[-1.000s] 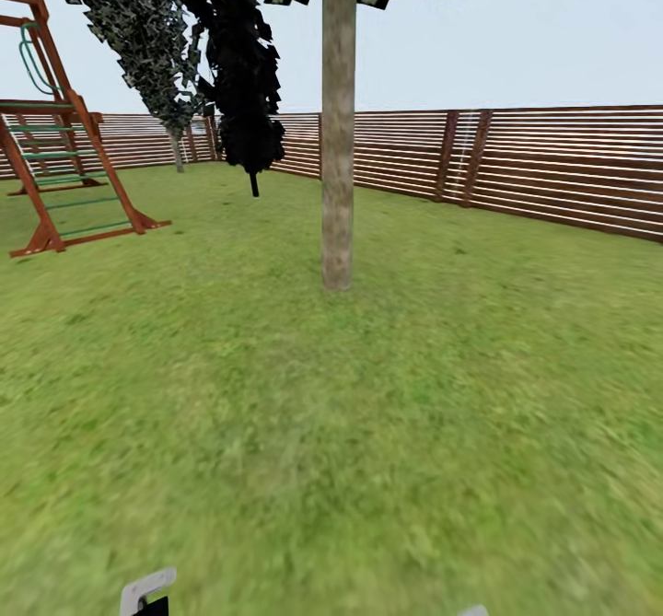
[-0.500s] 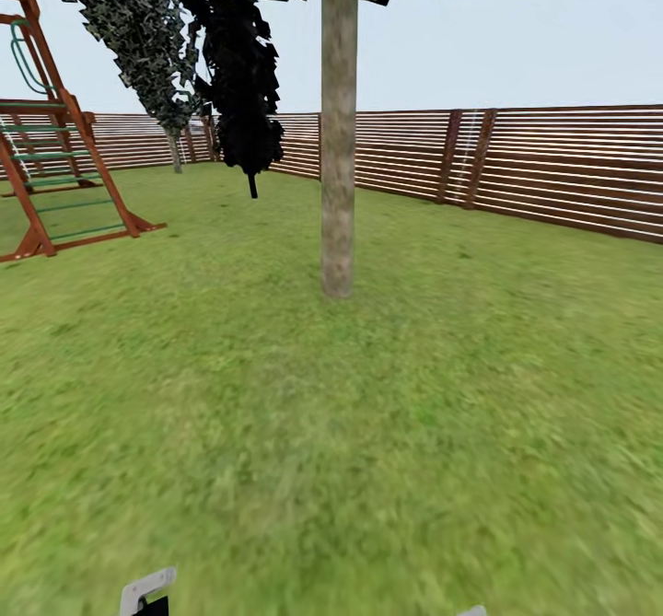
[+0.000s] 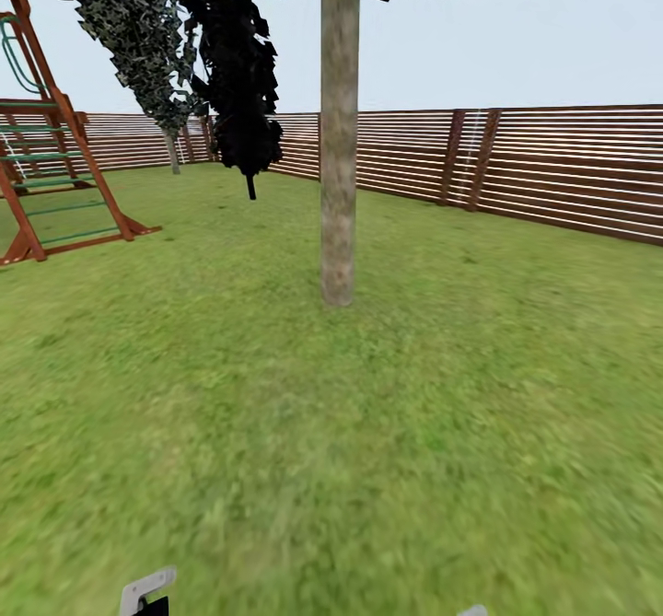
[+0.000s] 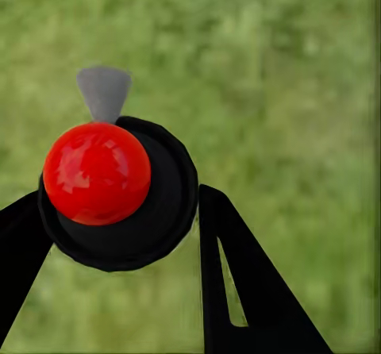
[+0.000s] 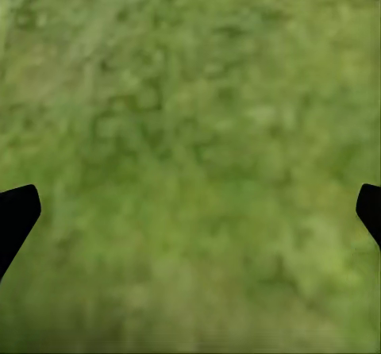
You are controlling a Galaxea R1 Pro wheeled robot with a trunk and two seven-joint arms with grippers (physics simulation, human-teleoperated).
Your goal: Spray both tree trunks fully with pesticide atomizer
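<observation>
In the left wrist view my left gripper (image 4: 119, 239) is shut on the pesticide atomizer (image 4: 155, 211), seen end-on as a round black body with a red ball and a grey nozzle tip. A light grey part of that gripper pokes into the bottom edge of the head view. My right gripper (image 5: 190, 211) hangs open over bare grass with nothing between its fingers. A tree trunk (image 3: 338, 156), grey-brown and mottled, stands straight ahead a few metres off on the garden lawn (image 3: 368, 432). Two more trees (image 3: 241, 73) with dark ragged foliage stand further back by the fence.
A brown slatted fence (image 3: 552, 169) runs across the back and right. A wooden climbing frame with green rungs (image 3: 51, 183) stands at the left. Open grass lies between me and the near trunk.
The whole head view has shifted: the near trunk sits slightly lower and larger and the climbing frame has slid left, so the camera has moved forward. Both grippers look unchanged.
</observation>
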